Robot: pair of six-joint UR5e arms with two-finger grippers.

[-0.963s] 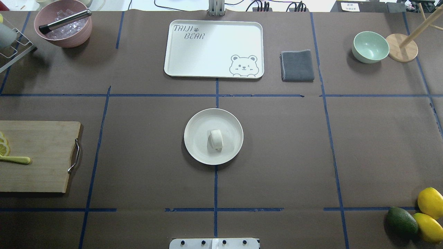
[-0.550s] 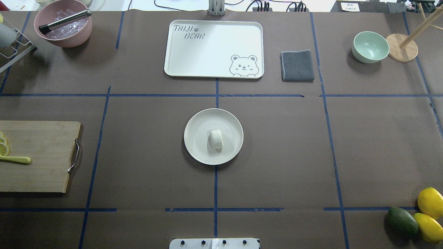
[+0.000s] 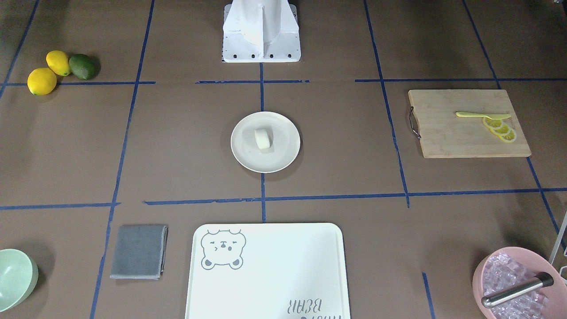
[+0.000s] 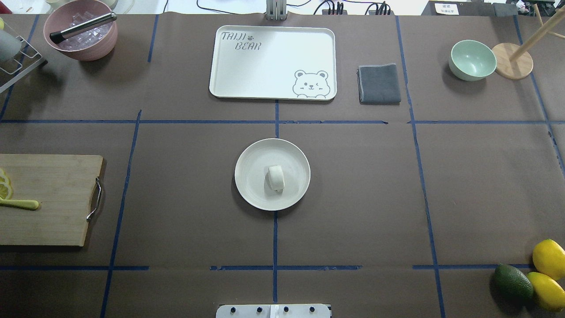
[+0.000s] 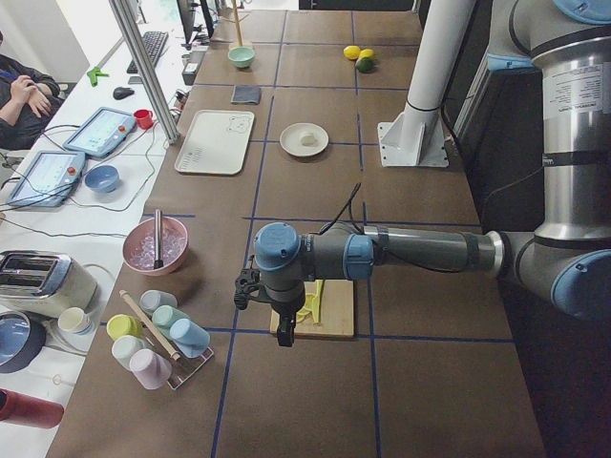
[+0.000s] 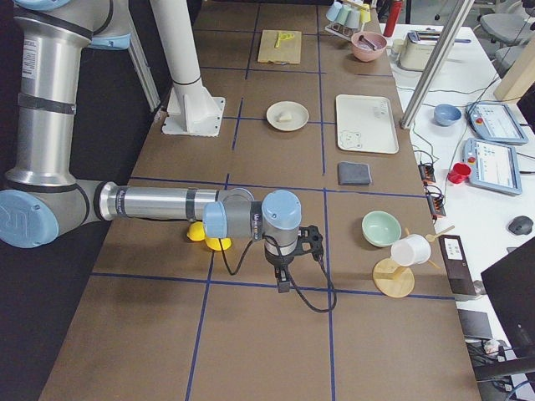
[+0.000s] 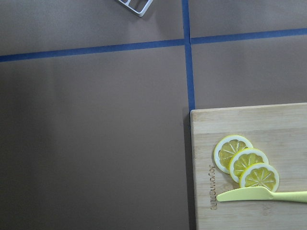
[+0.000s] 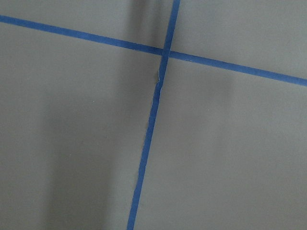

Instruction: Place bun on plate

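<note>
The small off-white bun [image 4: 276,178] lies on its side near the middle of the round cream plate [image 4: 249,157] at the table's centre, free of any gripper. The front view shows the same bun [image 3: 262,138] on the plate [image 3: 285,153]. No arm enters the overhead or front views. My left gripper [image 5: 284,334] hangs over the cutting board end of the table, seen only from the left side, and I cannot tell its state. My right gripper [image 6: 282,280] hangs near the lemons at the opposite end, seen only from the right side, state also unclear.
A bear-print tray [image 4: 273,62], grey cloth [image 4: 379,84] and green bowl [image 4: 471,60] line the far side. A pink bowl of ice with a muddler stands far left. The cutting board [image 4: 48,198] carries lemon slices and a knife. Lemons and an avocado [image 4: 513,282] lie near right.
</note>
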